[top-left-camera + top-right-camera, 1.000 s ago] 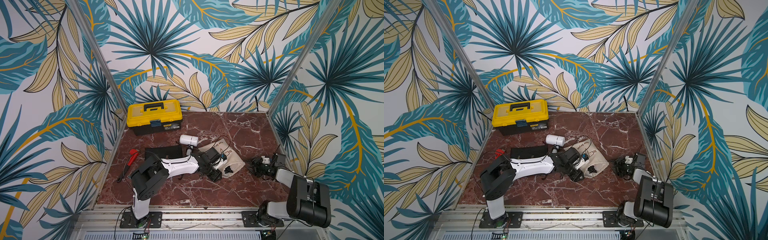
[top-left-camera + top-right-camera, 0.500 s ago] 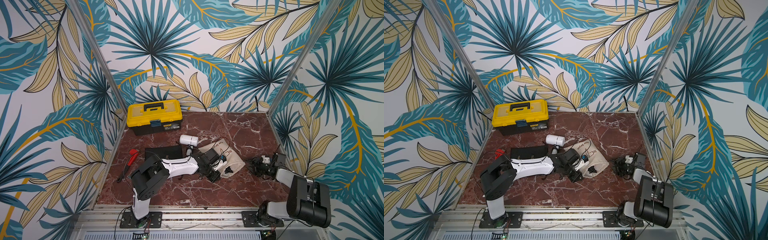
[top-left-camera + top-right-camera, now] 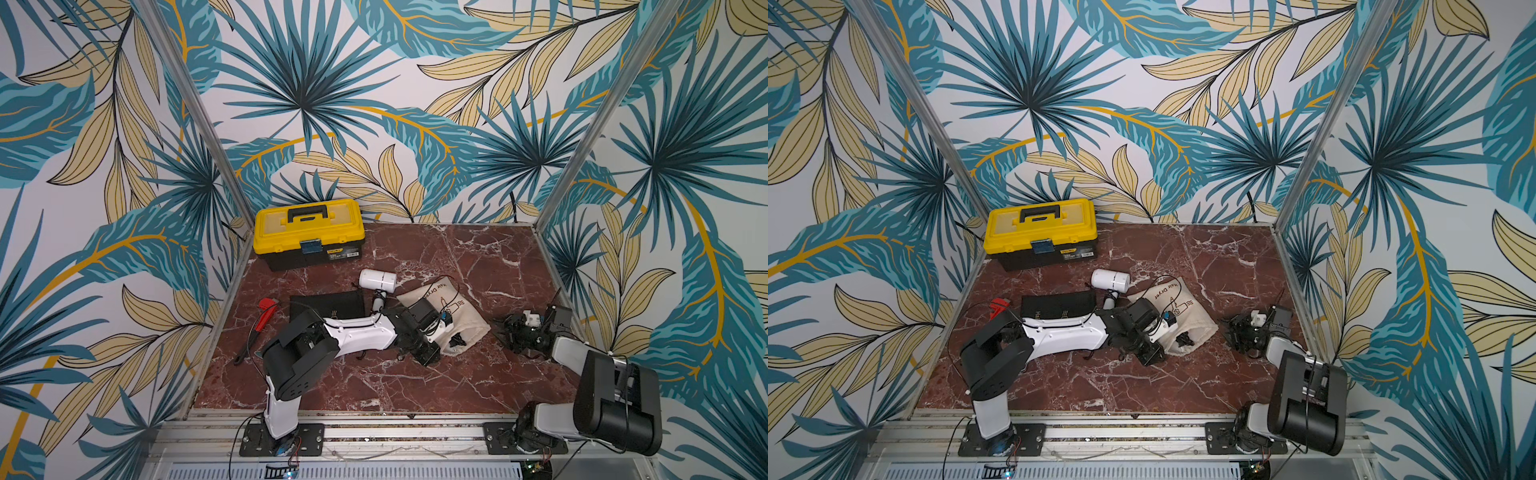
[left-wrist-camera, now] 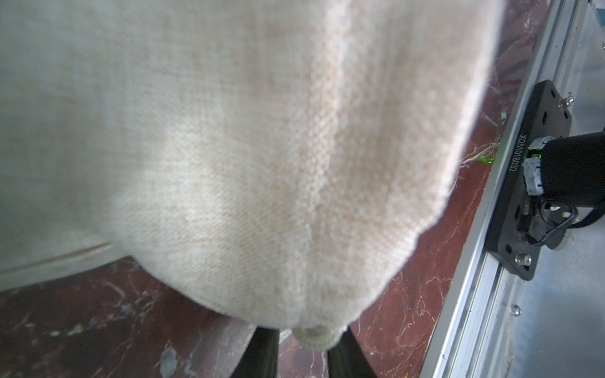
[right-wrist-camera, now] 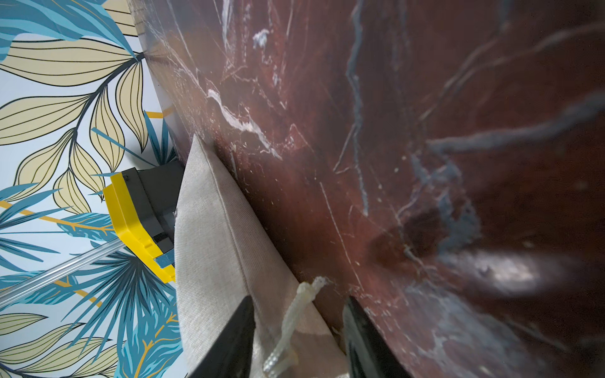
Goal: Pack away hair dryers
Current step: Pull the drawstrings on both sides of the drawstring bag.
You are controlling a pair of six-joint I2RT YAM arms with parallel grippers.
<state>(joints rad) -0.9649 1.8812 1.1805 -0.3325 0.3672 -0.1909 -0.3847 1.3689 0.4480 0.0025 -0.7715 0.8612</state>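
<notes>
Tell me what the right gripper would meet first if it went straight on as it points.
The white drawstring, lying between the open fingers of the right gripper, comes first, with the beige pouch just beyond it. Depth is unclear here, so both may be met almost together.

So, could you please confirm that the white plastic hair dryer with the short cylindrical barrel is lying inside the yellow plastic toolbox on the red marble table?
Not quite: the white plastic hair dryer is not inside the yellow plastic toolbox, whose lid is shut. It lies out on the red marble table, in front of the toolbox, as both top views show.
</notes>
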